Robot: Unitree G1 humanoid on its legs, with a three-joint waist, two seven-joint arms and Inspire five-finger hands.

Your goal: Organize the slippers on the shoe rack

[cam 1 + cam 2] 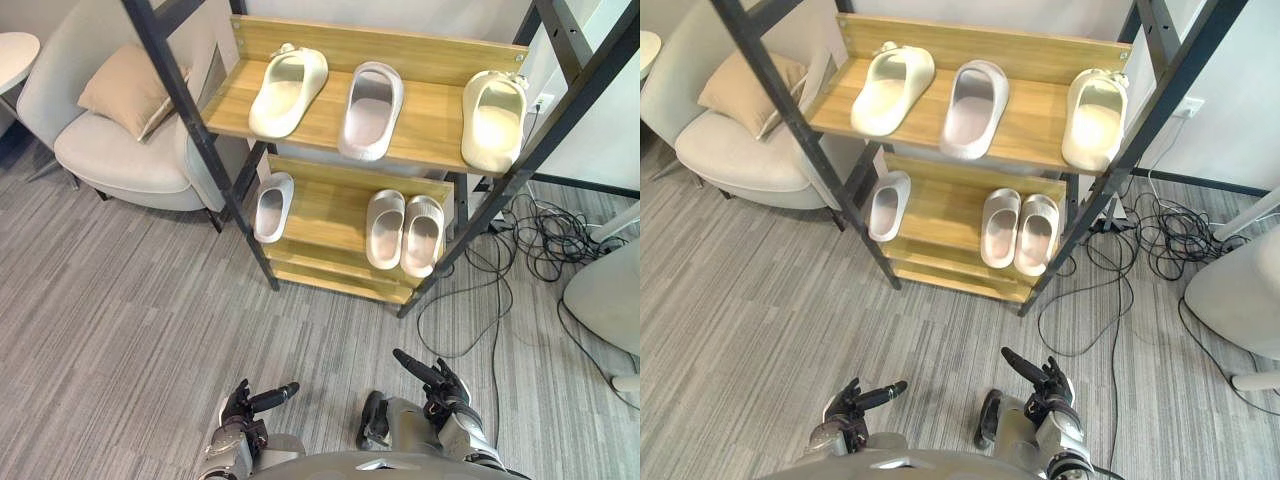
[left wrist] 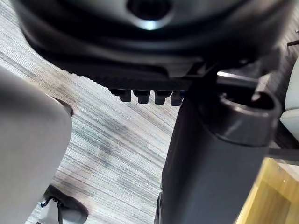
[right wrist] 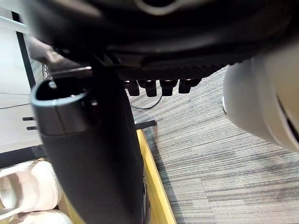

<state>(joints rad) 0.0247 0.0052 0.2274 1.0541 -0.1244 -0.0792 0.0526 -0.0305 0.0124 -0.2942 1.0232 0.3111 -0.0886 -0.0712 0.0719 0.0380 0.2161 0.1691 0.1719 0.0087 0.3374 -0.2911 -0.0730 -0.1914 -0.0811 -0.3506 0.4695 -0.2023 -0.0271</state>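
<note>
since i hold nothing yet, my left hand [image 1: 245, 405] and right hand [image 1: 440, 385] hang low, fingers loose | shoe rack [image 1: 430, 125] top: grey slipper [image 1: 370, 108] splits left cream slipper [image 1: 288, 90] from right cream slipper [image 1: 494, 118] | its mate [image 1: 272, 206], i guess, lies alone below

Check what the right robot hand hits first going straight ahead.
Free over carpet at first; then the right robot hand likely meets the shoe rack's bottom shelf. Depth unclear.

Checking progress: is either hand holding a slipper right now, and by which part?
Nothing is held: left hand and right hand are both open, away from the shoe rack.
</note>
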